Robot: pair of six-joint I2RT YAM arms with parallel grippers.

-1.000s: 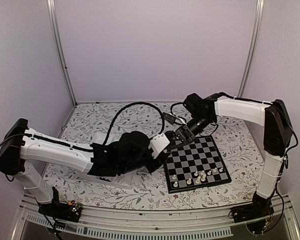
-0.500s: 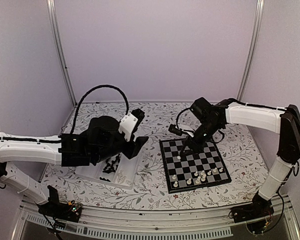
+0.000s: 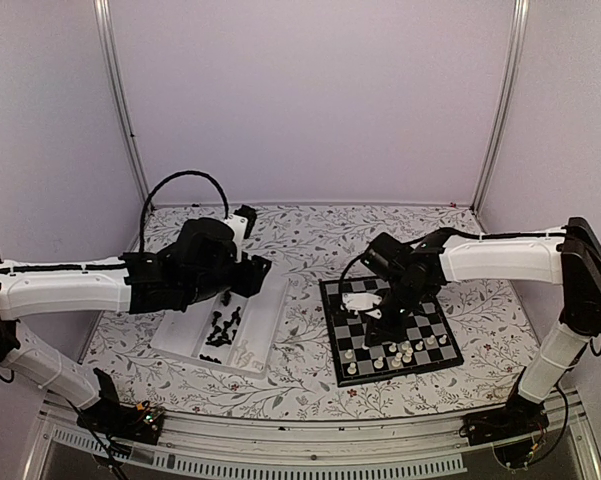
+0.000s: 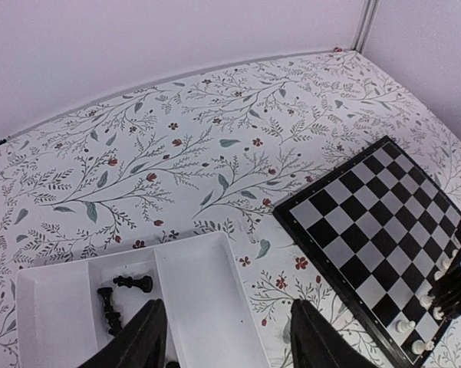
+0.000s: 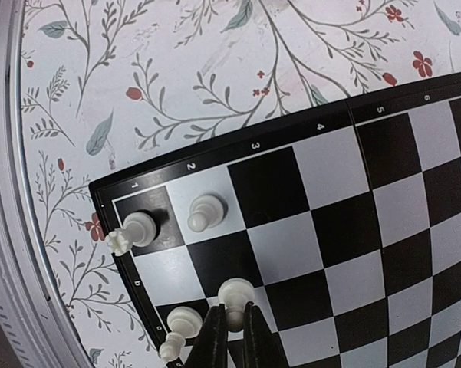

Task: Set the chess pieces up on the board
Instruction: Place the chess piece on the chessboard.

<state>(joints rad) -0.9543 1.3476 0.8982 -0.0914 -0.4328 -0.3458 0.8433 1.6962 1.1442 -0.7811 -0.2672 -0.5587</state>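
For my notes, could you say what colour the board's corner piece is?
Corner piece: white; clearest in right wrist view.

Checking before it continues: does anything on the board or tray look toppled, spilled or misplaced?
Nothing plainly wrong. The white chess pieces stand on the board's near rows; a few mid-row look crowded from above, too small to judge. Black ones lie loose in the tray, none spilled.

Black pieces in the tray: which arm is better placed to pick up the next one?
Probably left. The left hand is open, directly over the tray holding the black pieces. The right hand is low over the board, seemingly closed on a white piece.
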